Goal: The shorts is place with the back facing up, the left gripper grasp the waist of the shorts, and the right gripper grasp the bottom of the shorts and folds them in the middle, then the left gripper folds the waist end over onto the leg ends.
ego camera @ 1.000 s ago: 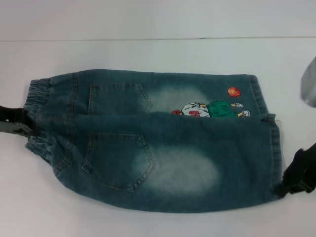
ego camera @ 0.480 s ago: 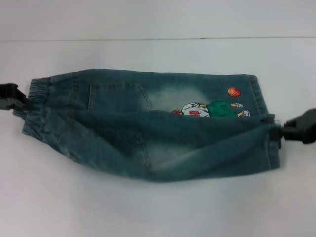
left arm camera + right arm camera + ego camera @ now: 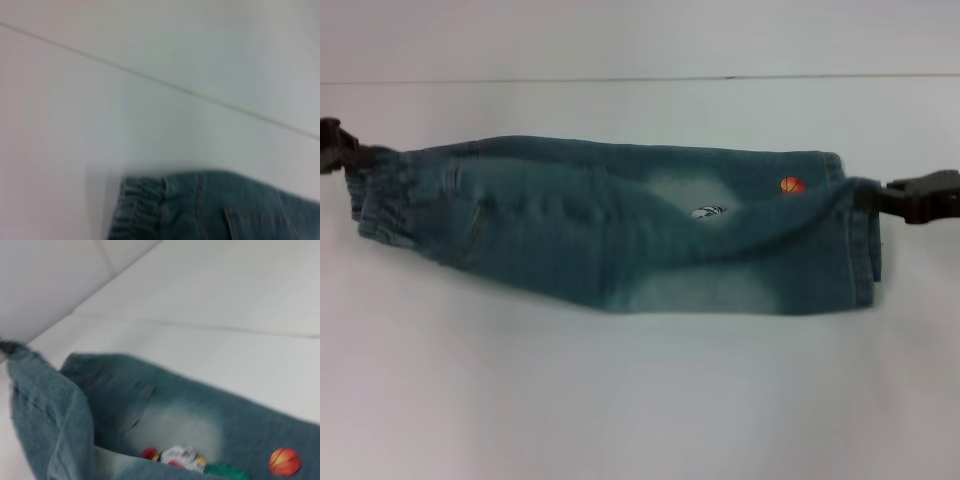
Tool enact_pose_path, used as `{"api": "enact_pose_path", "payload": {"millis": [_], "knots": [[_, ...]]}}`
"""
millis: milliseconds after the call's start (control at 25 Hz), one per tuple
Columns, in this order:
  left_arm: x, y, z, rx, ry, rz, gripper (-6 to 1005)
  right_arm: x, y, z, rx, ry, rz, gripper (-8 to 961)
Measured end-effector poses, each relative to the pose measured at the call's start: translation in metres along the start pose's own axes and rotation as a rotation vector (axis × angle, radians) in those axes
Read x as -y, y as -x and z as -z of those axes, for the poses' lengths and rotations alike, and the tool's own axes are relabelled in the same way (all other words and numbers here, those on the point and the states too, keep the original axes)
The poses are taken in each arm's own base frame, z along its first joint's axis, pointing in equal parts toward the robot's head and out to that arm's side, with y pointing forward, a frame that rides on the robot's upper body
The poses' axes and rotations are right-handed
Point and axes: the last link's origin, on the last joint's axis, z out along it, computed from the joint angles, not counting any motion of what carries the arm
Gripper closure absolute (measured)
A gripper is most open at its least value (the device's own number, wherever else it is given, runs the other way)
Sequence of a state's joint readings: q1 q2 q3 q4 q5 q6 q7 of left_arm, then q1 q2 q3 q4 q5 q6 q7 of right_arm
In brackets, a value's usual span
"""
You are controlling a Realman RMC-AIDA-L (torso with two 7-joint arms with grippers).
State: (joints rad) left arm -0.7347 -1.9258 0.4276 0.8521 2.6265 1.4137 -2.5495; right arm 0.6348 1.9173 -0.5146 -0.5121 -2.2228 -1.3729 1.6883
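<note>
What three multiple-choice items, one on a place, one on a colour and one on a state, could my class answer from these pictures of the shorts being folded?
1. Where is the left gripper?
A. At the gathered waist
B. At the leg hems
C. Over the middle of the shorts

2. What colour is the embroidered ball?
A. Green
B. Orange
C. White

3. How do the shorts lie?
A. Spread flat, both legs showing
B. Rolled into a ball
C. One leg carried over the other

Answers:
1 A, it meets the ruffled band, while the right gripper is at the hems.
2 B, orange against the denim.
3 C, the near leg covers most of the cartoon.
</note>
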Motion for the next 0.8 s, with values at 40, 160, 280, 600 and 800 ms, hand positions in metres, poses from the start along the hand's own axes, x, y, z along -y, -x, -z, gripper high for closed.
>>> {"api": "enact_pose_path", "payload": {"millis": [40,160,280,600,800], "knots": [[0.001,-0.001,-0.001,-0.018,-0.002,0.008,933,0.001,0.001,-0.002,0.015,-0.014,-0.003,916],[0.005,-0.004,-0.005,-0.054,-0.018,0.02,932,0.004,0.004,-0.01,0.062,-0.055,-0.003,915],[0.009,-0.004,-0.01,-0.074,-0.038,0.031,932,0.006,0.006,-0.018,0.083,-0.097,0.005,914],[0.017,-0.004,-0.021,-0.132,-0.084,0.044,933,0.008,0.013,-0.037,0.143,-0.185,0.038,916],[0.013,-0.004,-0.028,-0.16,-0.077,0.027,932,0.007,0.021,-0.048,0.151,-0.215,0.068,916]]}}
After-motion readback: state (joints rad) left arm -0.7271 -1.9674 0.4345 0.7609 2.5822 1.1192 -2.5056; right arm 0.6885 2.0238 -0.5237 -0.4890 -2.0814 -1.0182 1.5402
